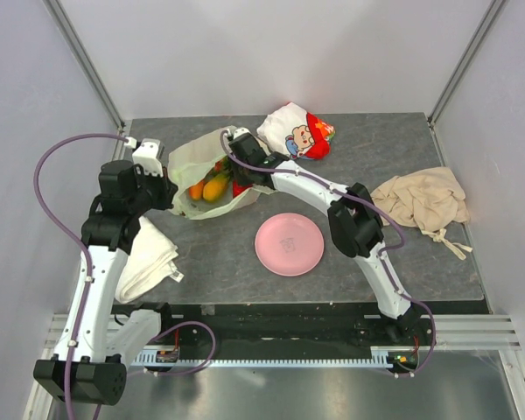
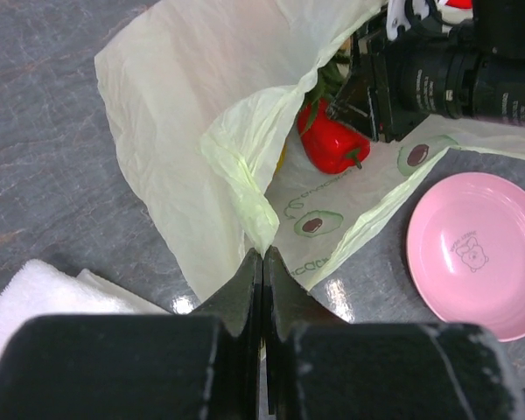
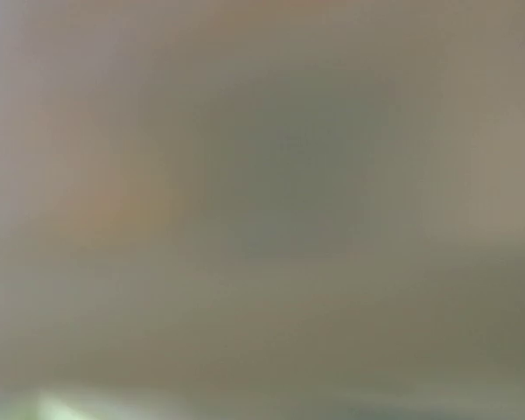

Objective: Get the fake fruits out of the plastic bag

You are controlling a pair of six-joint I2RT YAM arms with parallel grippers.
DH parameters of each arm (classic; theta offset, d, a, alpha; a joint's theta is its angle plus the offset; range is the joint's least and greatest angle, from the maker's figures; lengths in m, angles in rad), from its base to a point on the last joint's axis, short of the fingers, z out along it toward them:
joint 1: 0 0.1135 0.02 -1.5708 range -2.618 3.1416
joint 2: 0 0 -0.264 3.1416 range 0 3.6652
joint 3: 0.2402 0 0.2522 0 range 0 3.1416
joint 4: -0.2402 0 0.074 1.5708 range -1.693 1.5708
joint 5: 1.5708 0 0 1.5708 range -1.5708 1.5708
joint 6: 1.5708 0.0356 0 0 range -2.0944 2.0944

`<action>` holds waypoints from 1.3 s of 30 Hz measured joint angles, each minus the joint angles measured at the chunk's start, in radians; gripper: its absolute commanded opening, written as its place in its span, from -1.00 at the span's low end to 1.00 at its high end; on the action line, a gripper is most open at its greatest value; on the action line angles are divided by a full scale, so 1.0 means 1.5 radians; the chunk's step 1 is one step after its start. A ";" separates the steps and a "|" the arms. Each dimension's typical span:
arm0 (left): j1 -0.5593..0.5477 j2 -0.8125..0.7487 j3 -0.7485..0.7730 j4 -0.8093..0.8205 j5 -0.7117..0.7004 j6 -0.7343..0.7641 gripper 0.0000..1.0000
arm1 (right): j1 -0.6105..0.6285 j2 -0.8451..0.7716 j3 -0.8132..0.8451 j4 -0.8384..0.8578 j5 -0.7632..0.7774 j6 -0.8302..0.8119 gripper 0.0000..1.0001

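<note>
- Bag (image 1: 185, 157) lies on counter (image 1: 210, 254), far-left part, mouth open, between the two arms.
- Fruits are inside it, none seen outside: orange (image 1: 197, 190), yellow one (image 1: 216, 185) w/ long axis on a slant across the bag, red pepper (image 2: 331, 140).
- Left fingers (image 2: 262, 261) are together, pinching bag's near rim and propping the mouth open.
- Right fingers (image 1: 239, 178) reach in thru the mouth from the right side. Pepper sits just beside them and so do the yellow one's green leaves. Orange & yellow one's body lie further left, deeper in.
- So right arm looks like the one to pick, since left is busy w/ the rim.
- Right fingers apart or already on a fruit: can't tell.
- Top view gives orange & yellow one. Left wrist view mostly hides those behind a bag fold but shows pepper clearly, stem twd pink plate (image 2: 437, 254).
- Right wrist view is all blur, no info.
</note>
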 measured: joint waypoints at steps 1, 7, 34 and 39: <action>0.000 0.000 -0.001 -0.001 0.000 -0.001 -0.97 | -0.002 0.000 0.000 0.000 -0.001 -0.010 -0.91; 0.001 0.001 -0.002 0.001 0.004 -0.001 -0.97 | -0.009 -0.032 -0.031 -0.001 -0.048 -0.068 -1.00; 0.001 0.056 0.083 0.066 0.011 0.007 -0.97 | -0.016 -0.576 -0.503 -0.200 -0.335 -0.563 -1.00; 0.001 0.056 0.083 0.066 0.011 0.008 -0.97 | -0.016 -0.673 -0.586 -0.203 -0.341 -0.649 -1.00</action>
